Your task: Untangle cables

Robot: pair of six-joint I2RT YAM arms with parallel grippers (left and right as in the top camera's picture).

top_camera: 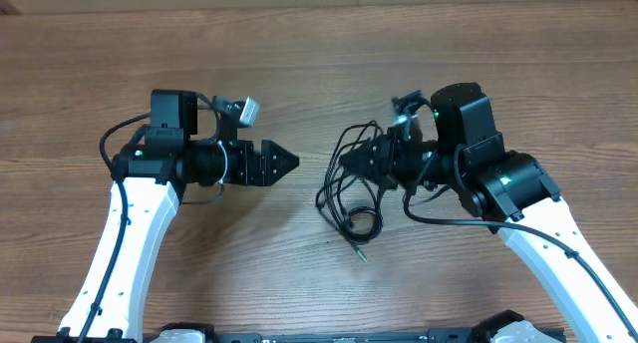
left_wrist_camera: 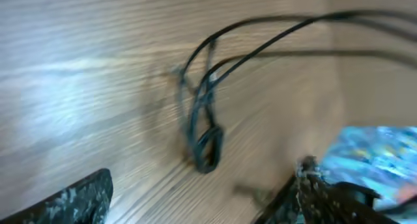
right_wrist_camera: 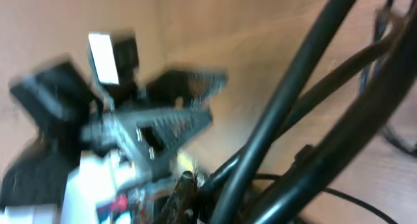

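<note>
The cables (top_camera: 349, 195) form a small tangle of thin black loops hanging above the wooden table between the two arms, and one plug end (top_camera: 361, 251) trails toward the front. My right gripper (top_camera: 345, 162) is shut on the upper strands of the tangle. In the right wrist view the strands (right_wrist_camera: 287, 107) cross large and blurred just past that gripper (right_wrist_camera: 189, 195). My left gripper (top_camera: 291, 164) points right, a short gap from the tangle. In the left wrist view it (left_wrist_camera: 202, 185) stands open with only bare table between its fingers. The cables (left_wrist_camera: 205, 120) hang ahead of it, running off to the upper right.
The wooden table (top_camera: 299, 44) stretches all round both arms. Thicker black wires (top_camera: 439, 215) belonging to the right arm loop beside its wrist. The left arm's camera mount (top_camera: 244, 111) sticks out above its wrist. The left arm's gripper (right_wrist_camera: 163, 120) shows blurred in the right wrist view.
</note>
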